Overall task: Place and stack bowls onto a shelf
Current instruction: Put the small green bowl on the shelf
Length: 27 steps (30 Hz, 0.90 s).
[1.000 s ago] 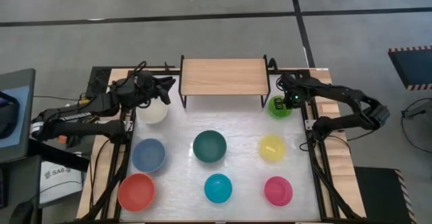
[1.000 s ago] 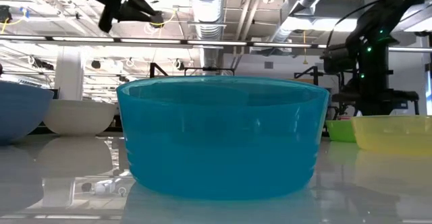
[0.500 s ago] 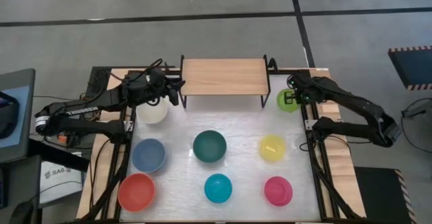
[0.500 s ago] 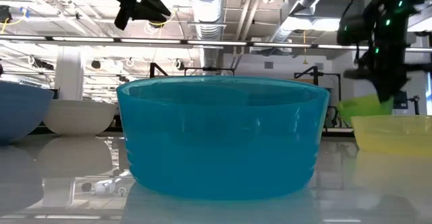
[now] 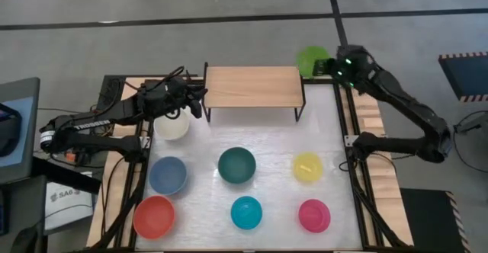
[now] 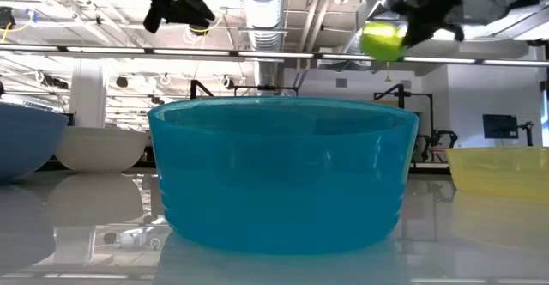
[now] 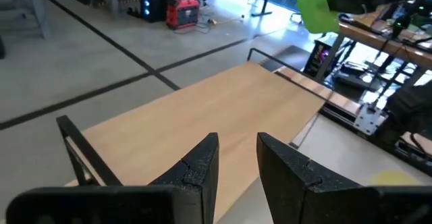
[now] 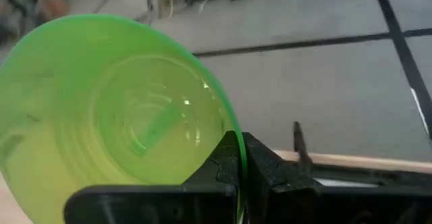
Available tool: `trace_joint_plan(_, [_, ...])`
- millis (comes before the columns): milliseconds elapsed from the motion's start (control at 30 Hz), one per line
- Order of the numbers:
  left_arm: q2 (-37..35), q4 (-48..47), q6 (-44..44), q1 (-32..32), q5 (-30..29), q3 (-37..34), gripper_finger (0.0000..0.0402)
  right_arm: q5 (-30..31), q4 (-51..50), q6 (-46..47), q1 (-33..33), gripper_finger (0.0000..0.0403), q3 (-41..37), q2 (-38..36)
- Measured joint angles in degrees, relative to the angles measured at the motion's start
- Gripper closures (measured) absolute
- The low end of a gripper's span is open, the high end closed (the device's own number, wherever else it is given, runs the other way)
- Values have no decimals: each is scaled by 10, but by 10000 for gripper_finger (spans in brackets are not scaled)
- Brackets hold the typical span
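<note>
My right gripper is shut on the lime green bowl, raised in the air beyond the shelf's far right corner; the bowl also shows high up in the low view. The shelf, a wooden top on black legs, stands at the table's far middle with nothing on it. My left gripper hovers at the shelf's left end above the white bowl, its fingers slightly apart and holding nothing. Slate-blue, dark teal, yellow, red-orange, cyan and pink bowls rest on the table. My right gripper pinches the lime green bowl's rim, one finger inside the bowl and one outside. The bowl is lifted clear of the table and tipped on its side, its open mouth facing the wrist camera.
The white tabletop has wooden strips and a black frame along its sides. Between the bowls' rows there are gaps of bare surface. The cyan bowl fills the middle of the low view.
My right gripper has lifted the lime green bowl off the table's far right area, carried it up and toward the far edge, and the bowl has tipped onto its side. My left gripper has moved right, toward the shelf's left end.
</note>
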Motion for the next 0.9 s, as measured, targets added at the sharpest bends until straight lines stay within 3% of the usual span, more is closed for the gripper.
trace_joint_plan(200, [0, 2, -24, 0, -7, 0, 315, -88, -5, -6, 29, 372, 45, 120])
trace_joint_plan(600, [0, 1, -30, -19, -6, 0, 315, -90, -39, -30, 71, 359, 80, 231])
trace_joint_plan(767, [0, 1, -29, -30, -22, 0, 314, -89, -64, -29, 65, 318, 81, 239])
trace_joint_plan(900, [0, 1, -25, -36, -49, 0, 306, -89, -61, -29, 65, 261, 81, 233])
